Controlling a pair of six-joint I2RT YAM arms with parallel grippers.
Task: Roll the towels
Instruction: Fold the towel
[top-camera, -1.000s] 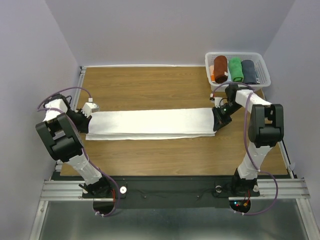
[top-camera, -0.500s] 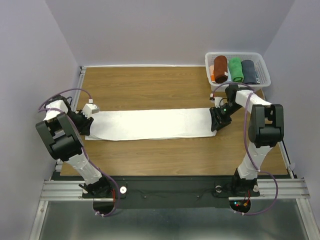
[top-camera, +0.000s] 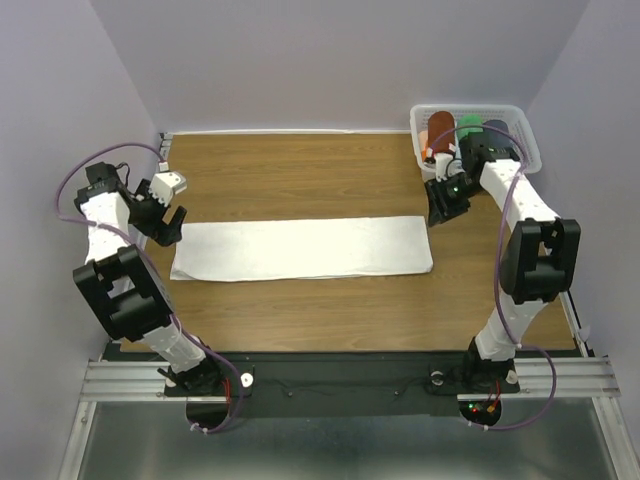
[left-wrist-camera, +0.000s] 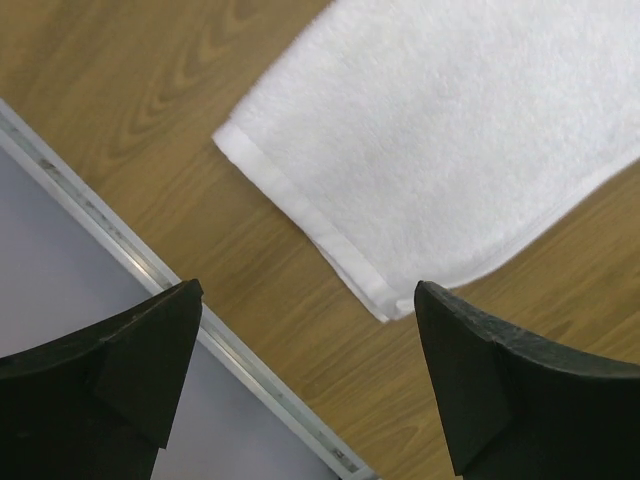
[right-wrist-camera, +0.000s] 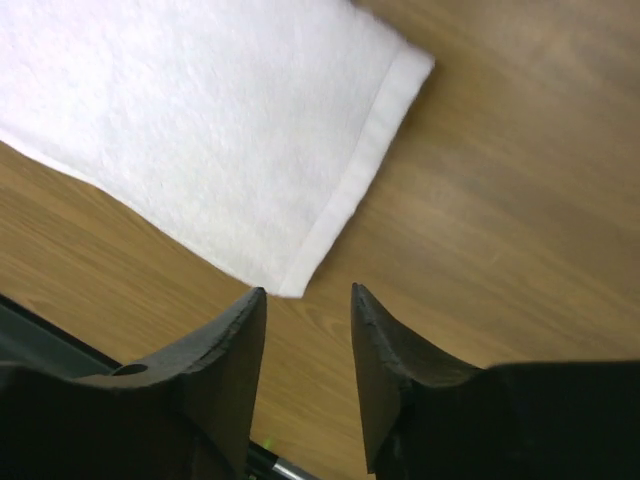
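The white towel (top-camera: 300, 248) lies flat on the wooden table as a long folded strip running left to right. My left gripper (top-camera: 172, 222) hovers above and just off the towel's left end (left-wrist-camera: 450, 130), wide open with nothing between its fingers (left-wrist-camera: 308, 290). My right gripper (top-camera: 438, 212) hangs above and behind the towel's right end (right-wrist-camera: 200, 120), partly open and empty (right-wrist-camera: 308, 292). The dark blue-grey towel sits rolled in the basket (top-camera: 522, 112), mostly hidden behind my right arm.
The white basket at the back right also holds a rust-brown roll (top-camera: 438, 128) and a green roll (top-camera: 468, 124). A metal rail (left-wrist-camera: 120, 250) runs along the table's left edge, close under my left gripper.
Both grippers have let go of the towel's ends and opened. The left has lifted up and back, the right back toward the basket. The towel now lies flat.
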